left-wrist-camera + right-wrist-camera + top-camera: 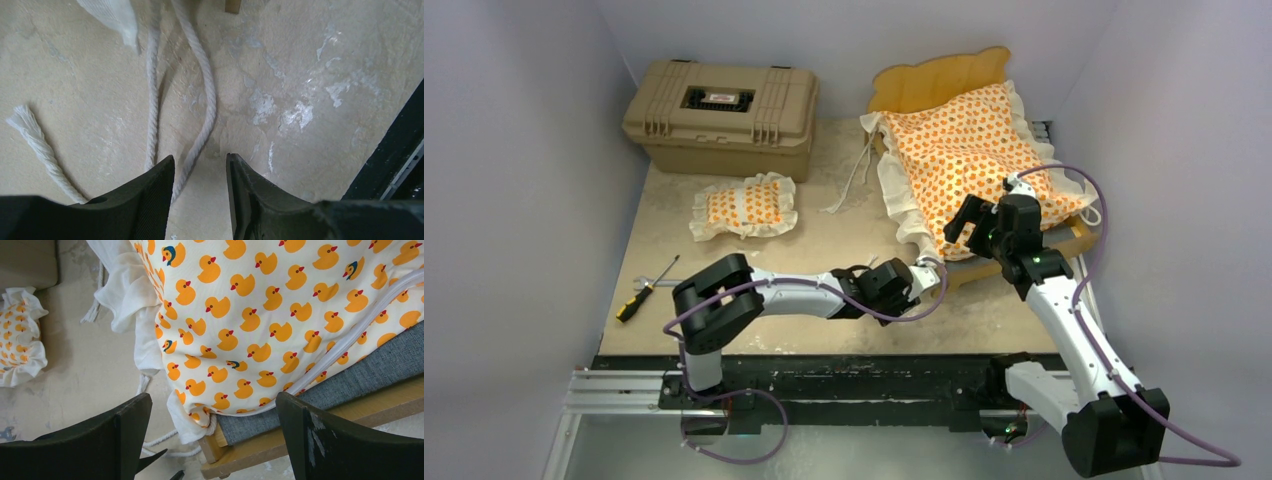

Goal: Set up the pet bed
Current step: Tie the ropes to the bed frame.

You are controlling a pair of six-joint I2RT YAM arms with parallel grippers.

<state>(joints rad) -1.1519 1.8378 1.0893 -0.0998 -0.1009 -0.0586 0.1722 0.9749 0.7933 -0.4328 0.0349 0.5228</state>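
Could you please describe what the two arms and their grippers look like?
Both the left arm and the right arm have white tubular links between bulky black joint housings, with a lilac cable looping along each. The left gripper and right gripper carry matte black, wedge-shaped fingers; the right one's show pale scuffs.

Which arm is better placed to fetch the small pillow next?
Probably left: the pillow lies on the table's left side, nearer the left pincer, which is closing over loose cords. The right pincer hovers open over the mattress cushion.
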